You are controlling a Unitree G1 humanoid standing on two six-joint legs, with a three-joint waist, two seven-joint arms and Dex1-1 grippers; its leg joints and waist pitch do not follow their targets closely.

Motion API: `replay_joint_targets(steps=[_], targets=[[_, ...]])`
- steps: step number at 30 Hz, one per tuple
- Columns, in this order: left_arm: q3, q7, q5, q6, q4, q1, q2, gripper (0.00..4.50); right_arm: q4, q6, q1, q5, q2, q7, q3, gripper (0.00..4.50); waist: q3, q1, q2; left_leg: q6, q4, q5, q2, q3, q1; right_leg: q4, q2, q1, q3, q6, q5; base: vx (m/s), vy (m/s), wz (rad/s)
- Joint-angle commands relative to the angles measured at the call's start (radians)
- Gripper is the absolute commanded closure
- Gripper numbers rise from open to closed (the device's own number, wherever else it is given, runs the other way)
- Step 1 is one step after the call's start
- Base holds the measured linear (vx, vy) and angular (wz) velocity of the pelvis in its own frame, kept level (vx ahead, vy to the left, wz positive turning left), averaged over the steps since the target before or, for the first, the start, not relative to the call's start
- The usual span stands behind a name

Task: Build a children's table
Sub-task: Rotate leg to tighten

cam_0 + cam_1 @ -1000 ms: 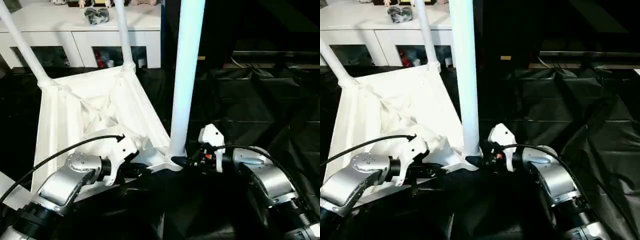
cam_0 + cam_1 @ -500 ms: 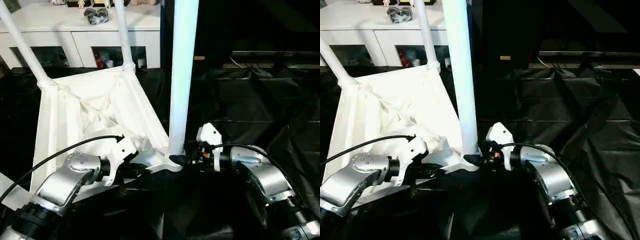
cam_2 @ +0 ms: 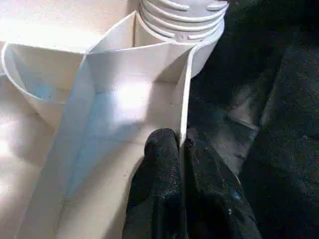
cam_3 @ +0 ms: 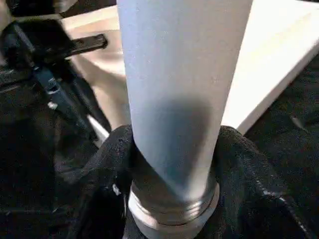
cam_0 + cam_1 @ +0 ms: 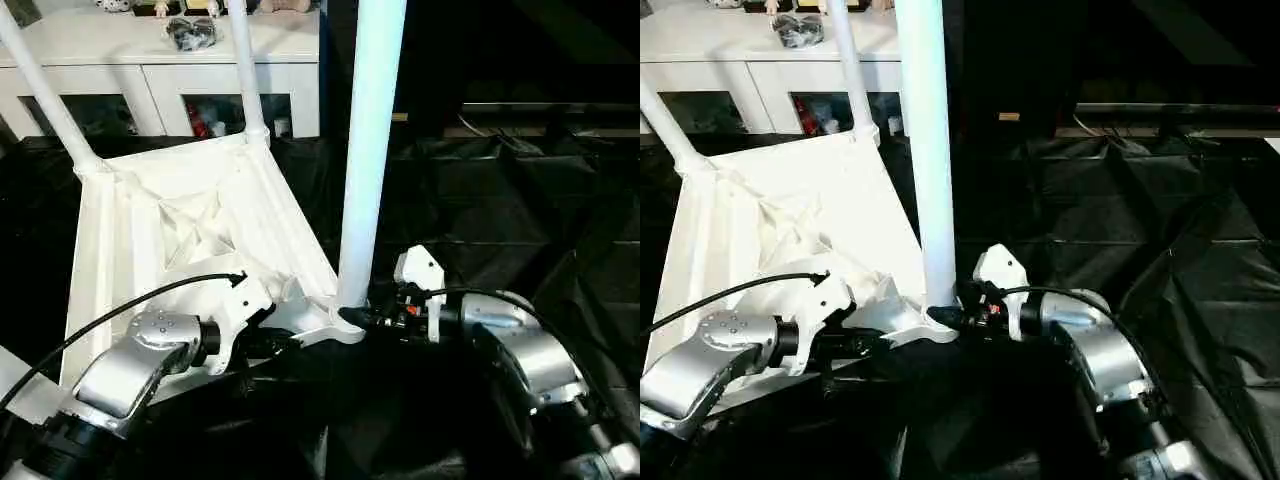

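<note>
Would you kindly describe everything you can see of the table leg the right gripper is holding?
The leg is a long, smooth white tube of plastic look, standing almost upright and running out of the top of the head views. Its ridged lower end sits at the near corner socket of the upturned tabletop. The right gripper clasps it just above that end, one black finger on each side. Whether it is fully seated cannot be told.
</note>
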Motion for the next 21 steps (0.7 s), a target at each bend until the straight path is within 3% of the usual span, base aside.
replay_joint_targets(steps=[1,3,5,7,10,12,14,17,18,21], targets=[[0.029,0.100,0.015,0.013,0.010,-0.020,-0.046,4.50,0.031,0.039,0.023,-0.030,0.027,-0.053,0.031,2.44,-0.045,0.004,-0.005,0.028,-0.081,-0.217,0.080,-0.037,0.012,-0.078,-0.100,0.027,0.061,-0.233,-0.199,0.000,0.000,0.00],[0.055,0.226,0.036,0.039,0.028,-0.056,-0.133,4.50,0.048,0.070,0.033,-0.054,0.092,-0.183,0.015,2.44,-0.045,0.002,-0.007,0.017,-0.081,-0.234,0.077,-0.038,0.011,-0.083,-0.103,0.028,0.061,-0.216,-0.258,0.000,0.000,0.00],[0.058,0.258,0.042,0.048,0.030,-0.065,-0.159,4.50,0.047,0.078,0.039,-0.059,0.109,-0.211,0.013,2.45,-0.042,0.001,-0.008,0.006,-0.081,-0.255,0.075,-0.038,0.016,-0.093,-0.103,0.022,0.061,-0.193,-0.328,0.000,0.000,0.00],[0.036,0.336,0.069,0.062,0.035,-0.087,-0.236,4.50,0.053,0.122,0.046,-0.086,0.180,-0.321,0.016,2.46,-0.042,-0.001,-0.015,0.009,-0.084,-0.236,0.078,-0.038,0.010,-0.093,-0.101,0.021,0.063,-0.170,-0.336,0.000,0.000,0.00],[-0.019,0.374,0.104,0.057,0.041,-0.104,-0.294,4.50,0.073,0.136,0.035,-0.122,0.240,-0.383,0.050,2.46,-0.046,-0.001,-0.013,0.006,-0.084,-0.231,0.074,-0.041,0.009,-0.093,-0.102,0.022,0.062,-0.156,-0.352,0.000,0.000,0.00],[-0.048,0.354,0.125,0.048,0.035,-0.101,-0.295,4.50,0.070,0.113,0.029,-0.113,0.244,-0.352,0.062,2.46,-0.045,0.003,-0.018,0.016,-0.083,-0.236,0.075,-0.039,0.010,-0.098,-0.104,0.017,0.064,-0.142,-0.359,0.000,0.000,0.00],[-0.063,0.324,0.131,0.030,0.026,-0.095,-0.284,4.50,0.074,0.121,0.020,-0.095,0.253,-0.358,0.038,1.90,-0.045,0.003,-0.017,0.018,-0.086,-0.238,0.075,-0.040,0.008,-0.099,-0.103,0.017,0.063,-0.134,-0.358,0.000,0.000,0.00],[-0.080,0.252,0.131,-0.018,0.013,-0.079,-0.228,4.50,0.068,0.132,0.000,-0.060,0.233,-0.320,0.009,1.69,-0.046,0.003,-0.028,0.018,-0.090,-0.256,0.076,-0.042,0.007,-0.099,-0.104,0.019,0.063,-0.123,-0.378,0.000,0.000,0.00],[-0.076,0.230,0.128,-0.028,0.010,-0.073,-0.215,4.50,0.060,0.135,-0.004,-0.055,0.225,-0.305,0.001,1.55,-0.048,0.005,-0.022,0.015,-0.090,-0.258,0.077,-0.043,0.009,-0.099,-0.104,0.016,0.063,-0.122,-0.372,0.000,0.000,0.00],[-0.054,0.145,0.097,-0.057,-0.005,-0.054,-0.163,4.50,0.036,0.118,-0.014,-0.050,0.161,-0.202,-0.005,1.28,-0.048,0.001,-0.022,0.014,-0.093,-0.257,0.079,-0.045,0.005,-0.094,-0.102,0.020,0.061,-0.132,-0.323,0.000,0.000,0.00]])
